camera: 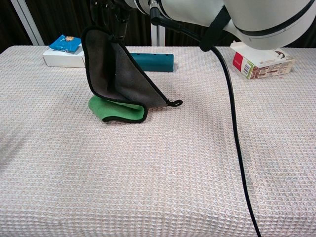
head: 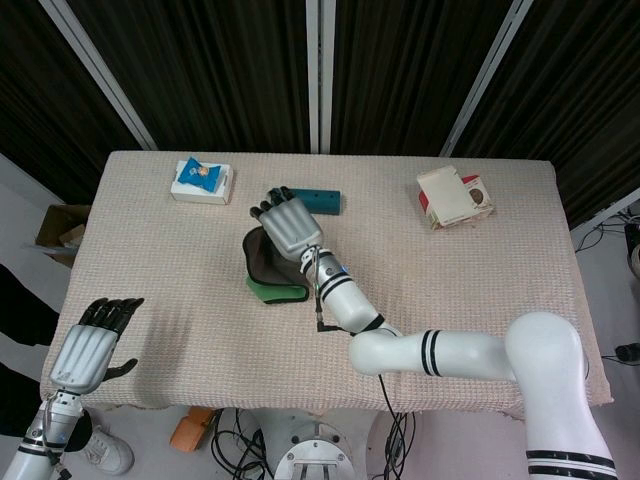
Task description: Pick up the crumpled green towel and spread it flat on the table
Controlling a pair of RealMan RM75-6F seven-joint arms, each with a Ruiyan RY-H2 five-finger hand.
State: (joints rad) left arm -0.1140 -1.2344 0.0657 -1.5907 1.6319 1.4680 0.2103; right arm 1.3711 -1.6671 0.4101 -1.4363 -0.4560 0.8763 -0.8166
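The green towel [head: 268, 262] lies crumpled left of the table's middle, grey-brown face up and green underside showing at its near fold. In the chest view the towel [camera: 118, 79] stands up like a tent, its upper edge raised. My right hand [head: 288, 225] is over that raised edge but does not hold it yet; its dark fingers [camera: 109, 12] show only at the top of the chest view, reaching down to the cloth. My left hand [head: 88, 345] hovers off the table's near left corner, fingers apart, holding nothing. It does not appear in the chest view.
A white box with a blue packet [head: 201, 181] sits at the back left. A teal block [head: 318, 201] lies just behind the towel. A red and white carton [head: 453, 195] rests at the back right. The right arm's black cable [camera: 232, 123] hangs over the table.
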